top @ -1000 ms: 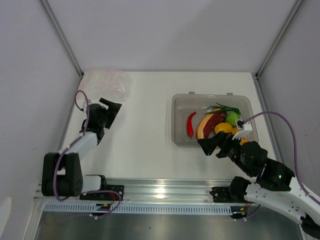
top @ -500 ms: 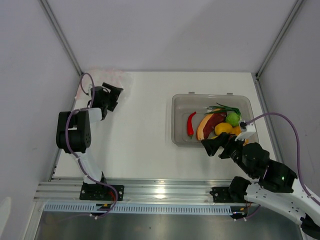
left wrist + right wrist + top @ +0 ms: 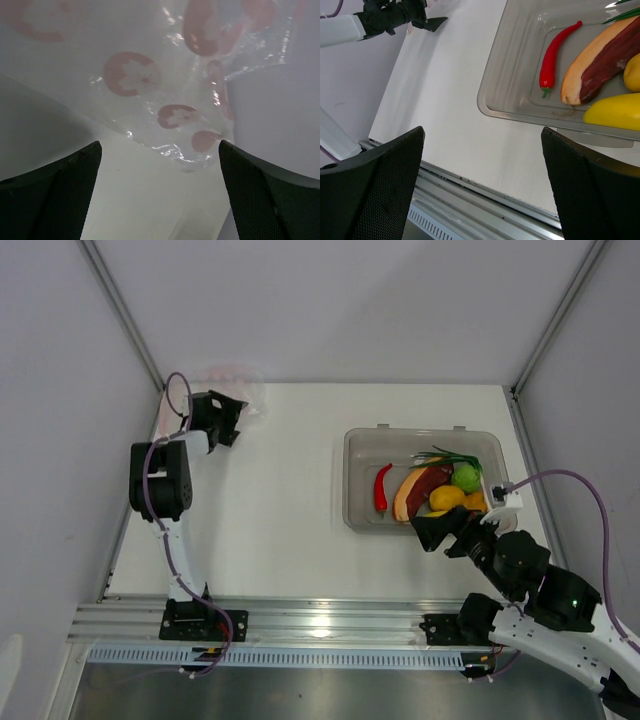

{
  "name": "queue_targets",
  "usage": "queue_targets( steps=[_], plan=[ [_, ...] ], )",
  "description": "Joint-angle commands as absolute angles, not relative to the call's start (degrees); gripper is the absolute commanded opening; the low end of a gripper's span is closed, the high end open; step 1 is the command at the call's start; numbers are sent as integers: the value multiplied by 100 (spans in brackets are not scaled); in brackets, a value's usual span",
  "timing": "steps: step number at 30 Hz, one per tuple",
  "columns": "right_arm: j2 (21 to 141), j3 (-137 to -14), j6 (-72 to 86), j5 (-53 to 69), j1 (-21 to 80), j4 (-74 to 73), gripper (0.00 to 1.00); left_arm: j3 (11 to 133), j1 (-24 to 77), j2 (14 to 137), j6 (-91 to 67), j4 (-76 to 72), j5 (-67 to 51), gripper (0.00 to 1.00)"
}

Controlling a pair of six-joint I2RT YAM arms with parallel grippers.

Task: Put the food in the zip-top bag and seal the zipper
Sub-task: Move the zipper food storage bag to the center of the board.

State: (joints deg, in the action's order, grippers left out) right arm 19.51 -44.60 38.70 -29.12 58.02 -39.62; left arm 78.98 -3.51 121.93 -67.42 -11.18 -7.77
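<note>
Clear bag [image 3: 150, 75] lies just under your wide-open left gripper [image 3: 159, 150]; lower squarely, pinch one crinkled edge only.

zip-top bag [image 3: 236, 378]: crumpled, far-left corner | food [image 3: 422, 488]: heaped in grey bin [image 3: 362, 455]

Clear bag [image 3: 150, 75] with pinkish-red round prints; red chili [image 3: 555, 55]; grey bin [image 3: 512, 60]

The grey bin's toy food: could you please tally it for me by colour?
Red: 1, chili
Green: 2, scallion and round fruit
Purple and orange: 1, slice
Yellow: 2, near fruit and far fruit
Orange: 1, fruit
Total: 7
</note>
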Motion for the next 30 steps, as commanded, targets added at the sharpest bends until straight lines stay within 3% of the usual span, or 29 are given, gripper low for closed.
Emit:
queue_targets(
  steps=[1, 4, 11, 14, 15, 22, 23, 30],
  plan=[
    [2092, -4456, 3762, -3085, 5827, -3850, 99, 8723, -396, 12480, -6960, -50, -704, 100],
    [2153, -4430, 3718, -3085, 5827, -3718, 99, 9296, -396, 12779, -7066, 737, -546, 99],
    [2373, -4386, 3674, -3094, 5827, -3551, 99, 9701, -387, 13060, -7497, 667, -369, 97],
    [2452, -4395, 3683, -3085, 5827, -3507, 99, 9817, -378, 13192, -7462, 503, -421, 77],
    [2461, -4395, 3691, -3085, 5827, -3507, 99, 9783, -378, 13201, -7505, 388, -457, 60],
    [2540, -4386, 3718, -3032, 5827, -3419, 99, 10371, -387, 13596, -7638, 237, -781, 15],
    [2566, -4386, 3726, -3015, 5827, -3428, 100, 10388, -387, 13658, -7638, 220, -826, 1],
    [2601, -4342, 3823, -3006, 5827, -3419, 99, 9774, -457, 13072, -7279, -281, -1186, 1]
  ],
)
